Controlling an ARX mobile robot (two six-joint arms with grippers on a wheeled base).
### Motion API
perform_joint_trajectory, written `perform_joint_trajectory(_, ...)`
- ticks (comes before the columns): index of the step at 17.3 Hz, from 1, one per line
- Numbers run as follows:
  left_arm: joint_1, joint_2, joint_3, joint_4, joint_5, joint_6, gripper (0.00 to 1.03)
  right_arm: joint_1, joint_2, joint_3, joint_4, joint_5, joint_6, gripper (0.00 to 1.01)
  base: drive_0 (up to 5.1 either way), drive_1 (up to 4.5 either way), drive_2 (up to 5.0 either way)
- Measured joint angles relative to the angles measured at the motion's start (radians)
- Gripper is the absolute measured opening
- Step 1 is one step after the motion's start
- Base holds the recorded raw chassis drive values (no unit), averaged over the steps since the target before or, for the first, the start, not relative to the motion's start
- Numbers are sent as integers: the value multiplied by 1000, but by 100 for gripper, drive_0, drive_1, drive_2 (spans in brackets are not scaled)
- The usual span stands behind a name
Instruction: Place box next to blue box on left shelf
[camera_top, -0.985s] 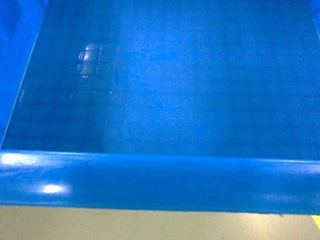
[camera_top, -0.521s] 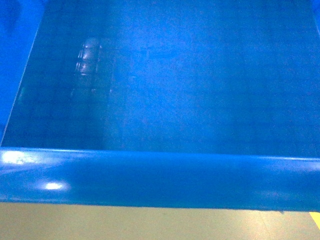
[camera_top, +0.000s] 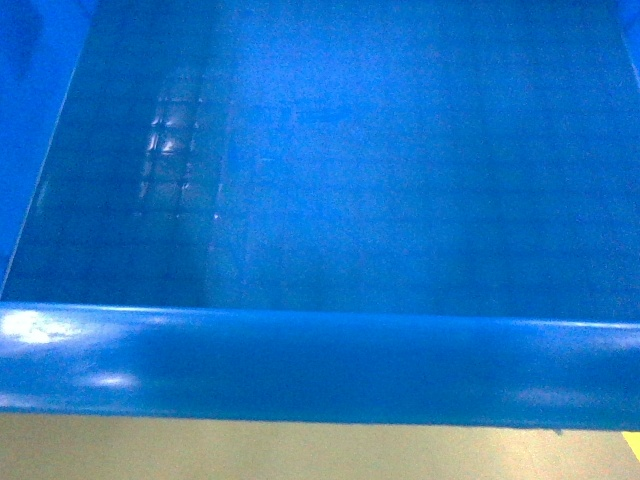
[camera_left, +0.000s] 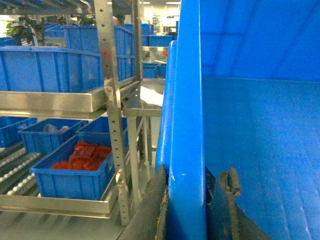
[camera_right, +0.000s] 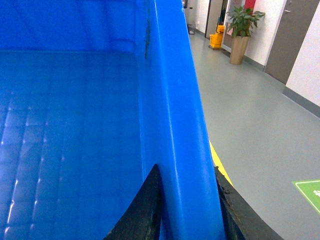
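The box (camera_top: 350, 180), a large bright blue crate with a grid-patterned floor, fills the head view, its thick near rim (camera_top: 320, 365) running across the bottom. My left gripper (camera_left: 195, 180) is shut on the box's left rim (camera_left: 187, 125), one dark finger on each side of the wall. My right gripper (camera_right: 186, 172) is shut on the right rim (camera_right: 175, 100) in the same way. To the left stands a metal shelf rack (camera_left: 107, 90) holding blue boxes: one on the upper level (camera_left: 50, 70), another with red packets lower down (camera_left: 75, 170).
More blue boxes sit further back on the rack (camera_left: 150, 70). Pale floor (camera_top: 300, 450) shows below the box. On the right are grey floor, a yellow floor line (camera_right: 220, 165), a green floor mark (camera_right: 310, 192), a potted plant (camera_right: 242, 25), a yellow mop bucket (camera_right: 216, 39) and a door (camera_right: 295, 35).
The box bobbed slightly in the head view: its near rim rose a little, then sank back. The light reflection on its floor shifted. Both grippers kept their hold.
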Motion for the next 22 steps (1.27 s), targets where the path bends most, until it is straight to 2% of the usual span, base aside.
perform_joint_trajectory(15,-1,3,0,3,2,-3,11,0,-1,0,2,3,-1,20,4,419,-411)
perform_joint_trajectory(22,-1,3,0,2,0,-1,11,0,0,0,-1,3,-1,20,-481,264,264)
